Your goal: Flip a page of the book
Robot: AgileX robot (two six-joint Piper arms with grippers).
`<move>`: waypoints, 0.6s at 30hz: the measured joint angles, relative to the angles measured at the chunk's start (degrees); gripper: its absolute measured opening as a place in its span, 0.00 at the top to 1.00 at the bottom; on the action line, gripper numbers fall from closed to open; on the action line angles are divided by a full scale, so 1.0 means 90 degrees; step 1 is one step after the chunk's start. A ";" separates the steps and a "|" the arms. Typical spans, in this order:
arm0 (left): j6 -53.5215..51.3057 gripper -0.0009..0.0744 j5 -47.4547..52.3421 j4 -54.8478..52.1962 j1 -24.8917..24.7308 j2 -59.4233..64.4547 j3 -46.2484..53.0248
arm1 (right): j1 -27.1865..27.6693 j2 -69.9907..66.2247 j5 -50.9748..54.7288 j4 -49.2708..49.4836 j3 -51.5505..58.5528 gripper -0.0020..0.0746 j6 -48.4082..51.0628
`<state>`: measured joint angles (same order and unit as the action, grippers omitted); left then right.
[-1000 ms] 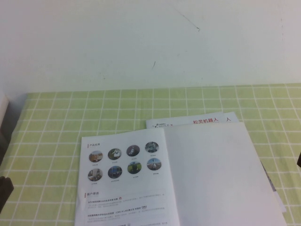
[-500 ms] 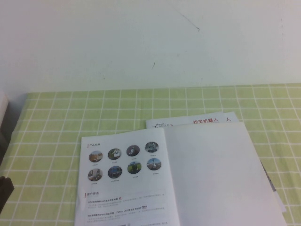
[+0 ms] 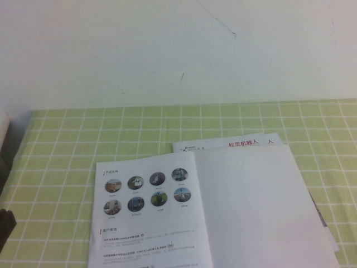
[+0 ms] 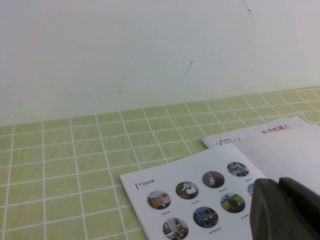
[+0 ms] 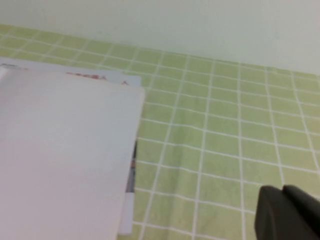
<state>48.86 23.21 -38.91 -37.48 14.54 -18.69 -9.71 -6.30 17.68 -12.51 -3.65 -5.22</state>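
The book [image 3: 167, 234] lies open on the table near the front edge. Its left-hand page [image 3: 146, 192] is white and glossy, with eight round photos and text below. The right-hand leaf [image 3: 256, 206] is blank white. My left gripper [image 4: 278, 185] is shut and empty, hovering well above the table to the left of the book. A dark part of the left arm [image 3: 4, 226] shows at the left edge of the high view. My right gripper [image 5: 282, 190] is shut and empty over the cloth, to the right of the book [image 5: 65, 150]. It is out of the high view.
A green checked cloth [image 3: 83, 139] covers the table, with a white wall [image 3: 167, 50] behind it. A leaf with red Chinese print [image 3: 245, 144] sticks out beyond the book's far edge. Darker page edges [image 3: 319, 215] show at the book's right side. A pale object [image 3: 3, 131] stands at the far left.
The dark tip of my right gripper, seen at the right edge one second ago, has left the high view. The left arm's dark part has stayed still. The book has not moved.
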 joint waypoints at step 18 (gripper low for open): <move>0.0000 0.99 0.0000 0.0000 0.0000 0.0000 0.0000 | 0.2279 0.0770 0.0219 0.0919 0.0566 0.98 0.1729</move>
<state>48.86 23.21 -38.91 -37.48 14.54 -18.69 10.80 0.63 19.65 -4.23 1.44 10.34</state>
